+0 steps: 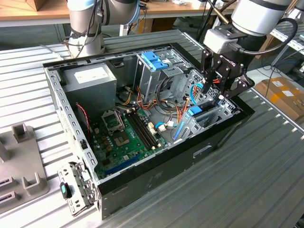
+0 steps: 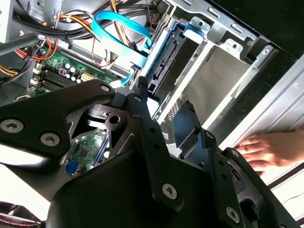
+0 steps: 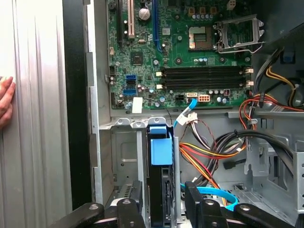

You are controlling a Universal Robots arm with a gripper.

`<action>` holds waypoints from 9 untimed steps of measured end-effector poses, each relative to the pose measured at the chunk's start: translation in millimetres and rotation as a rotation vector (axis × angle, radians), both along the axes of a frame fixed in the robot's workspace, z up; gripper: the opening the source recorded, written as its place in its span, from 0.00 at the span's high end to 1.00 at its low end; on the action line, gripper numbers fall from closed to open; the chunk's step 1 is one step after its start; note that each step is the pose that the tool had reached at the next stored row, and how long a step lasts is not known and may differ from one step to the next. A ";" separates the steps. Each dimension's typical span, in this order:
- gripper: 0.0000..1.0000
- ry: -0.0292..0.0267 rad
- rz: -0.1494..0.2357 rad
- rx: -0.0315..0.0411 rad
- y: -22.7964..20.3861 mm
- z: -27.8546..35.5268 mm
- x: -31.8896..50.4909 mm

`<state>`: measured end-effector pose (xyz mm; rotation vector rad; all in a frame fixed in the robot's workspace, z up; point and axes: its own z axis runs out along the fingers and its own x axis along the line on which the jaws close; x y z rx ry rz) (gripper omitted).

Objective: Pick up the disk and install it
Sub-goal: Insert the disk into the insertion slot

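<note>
Ribbed bench [image 1: 247, 180], arm [image 1: 259, 16] bent down into case [image 1: 156, 175], claw [image 1: 214, 95] astride disk [image 3: 160, 152], grip unclear.

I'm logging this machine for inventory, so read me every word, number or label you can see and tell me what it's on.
No text can be quoted here.
White label on the power supply: print too small to read.
Lettering on the body of the gripper: too small to read.
Markings on the motherboard: too small to read.
Label on the cardboard box: blurred.
The disk: no readable print showing.
</note>
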<state>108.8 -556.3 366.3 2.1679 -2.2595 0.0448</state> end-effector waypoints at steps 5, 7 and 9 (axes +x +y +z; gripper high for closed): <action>0.51 0.0000 0.000 -0.0014 -2.7 -10.5 -0.3; 0.51 0.0000 0.000 -0.0021 -4.0 -11.4 -0.3; 0.51 0.0000 0.000 -0.0032 -4.1 -11.4 -0.3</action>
